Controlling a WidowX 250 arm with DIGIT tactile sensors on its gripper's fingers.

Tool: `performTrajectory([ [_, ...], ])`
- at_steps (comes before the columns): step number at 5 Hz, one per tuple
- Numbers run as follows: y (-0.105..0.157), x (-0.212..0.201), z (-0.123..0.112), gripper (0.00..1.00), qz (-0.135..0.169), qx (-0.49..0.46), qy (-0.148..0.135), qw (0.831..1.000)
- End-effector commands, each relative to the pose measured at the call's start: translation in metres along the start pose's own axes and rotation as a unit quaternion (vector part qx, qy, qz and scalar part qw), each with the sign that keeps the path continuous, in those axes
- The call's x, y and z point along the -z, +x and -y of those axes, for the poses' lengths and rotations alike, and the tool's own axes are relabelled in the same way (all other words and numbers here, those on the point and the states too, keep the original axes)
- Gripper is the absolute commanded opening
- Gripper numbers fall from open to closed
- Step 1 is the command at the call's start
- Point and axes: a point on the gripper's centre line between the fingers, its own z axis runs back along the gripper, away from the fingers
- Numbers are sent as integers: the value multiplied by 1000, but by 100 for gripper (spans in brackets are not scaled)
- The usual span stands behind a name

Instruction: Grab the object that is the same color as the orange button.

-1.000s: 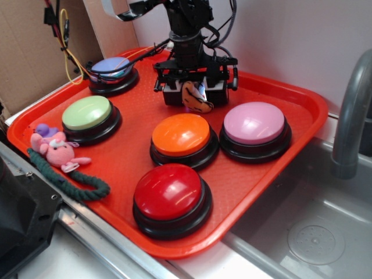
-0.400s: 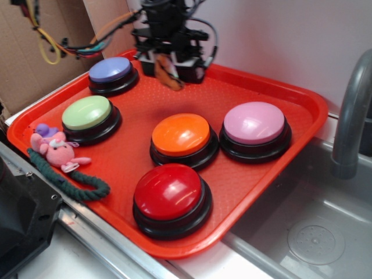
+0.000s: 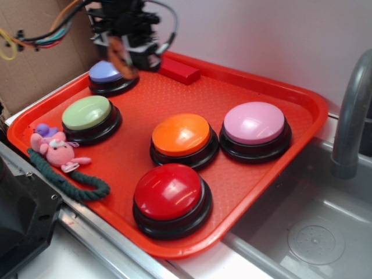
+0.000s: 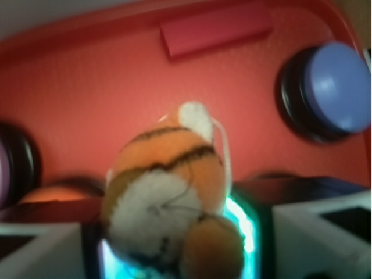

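Observation:
The small orange plush tiger [image 3: 122, 57] with dark stripes and a white face hangs from my gripper [image 3: 124, 46], which is shut on it, lifted above the tray's back left part, short of the blue button [image 3: 106, 72]. In the wrist view the tiger [image 4: 168, 186] fills the centre between the jaws, well above the tray floor. The orange button [image 3: 182, 135] sits in the tray's middle, with only its edge showing at the wrist view's lower left [image 4: 55, 193].
The red tray [image 3: 273, 168] also holds a green button [image 3: 87, 113], pink button [image 3: 254, 123], red button [image 3: 168, 191] and a red rectangular block [image 3: 179, 70]. A pink plush bunny [image 3: 55, 150] and green rope [image 3: 70, 180] lie at its left edge. A sink and faucet [image 3: 351, 110] stand right.
My gripper has carried the tiger up and to the left, from just behind the orange button to short of the blue button. The red block it had hidden now shows.

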Motion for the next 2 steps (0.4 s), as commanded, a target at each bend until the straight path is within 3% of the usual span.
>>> performTrajectory([
  [1, -29, -19, -23, 0, 11, 22, 13, 1000],
  [2, -34, -16, -30, 0, 7, -8, 24, 1000],
])
